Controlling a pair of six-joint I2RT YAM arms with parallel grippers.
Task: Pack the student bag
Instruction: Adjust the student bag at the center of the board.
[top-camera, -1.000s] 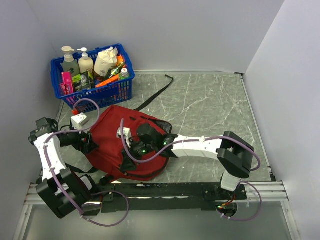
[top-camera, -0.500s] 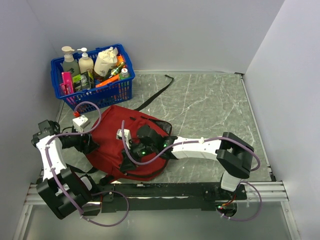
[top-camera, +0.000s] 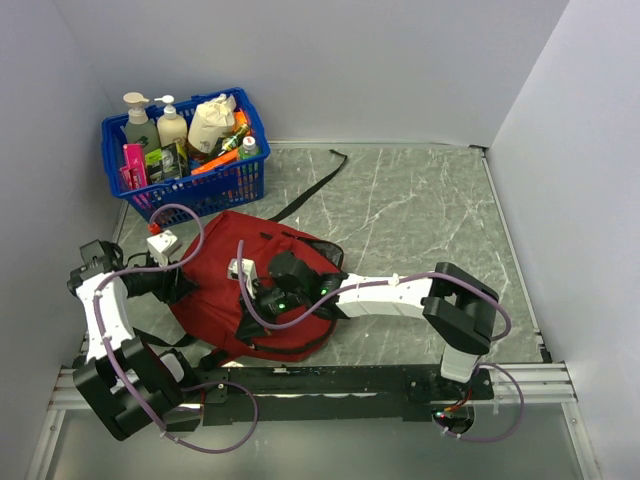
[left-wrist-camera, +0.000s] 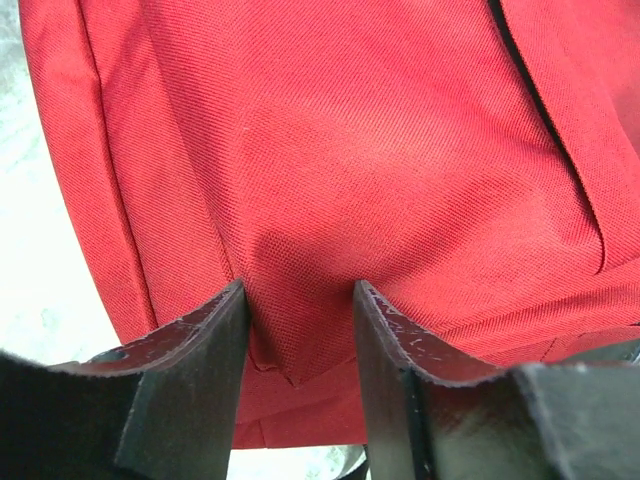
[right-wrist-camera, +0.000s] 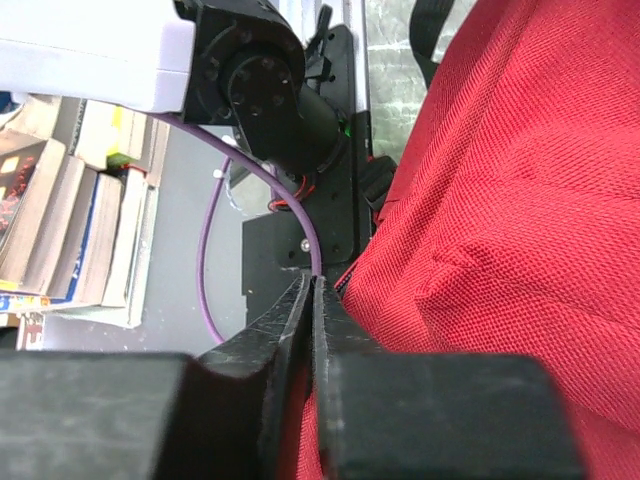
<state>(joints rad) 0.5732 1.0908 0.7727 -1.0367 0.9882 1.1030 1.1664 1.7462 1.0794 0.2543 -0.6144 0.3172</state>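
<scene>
as left gripper (left-wrist-camera: 298, 300) pinches student bag (left-wrist-camera: 350, 130), basket (top-camera: 200, 188) behind

my left pincer (left-wrist-camera: 299, 292): fingers were wide open, now they have come in and squeeze a bump of student bag (left-wrist-camera: 350, 150) cloth at the bag's 9 o'clock side | my right pincer (right-wrist-camera: 312, 288): fingers were apart, now almost touching | my right arm: slid a little toward 9 o'clock
</scene>
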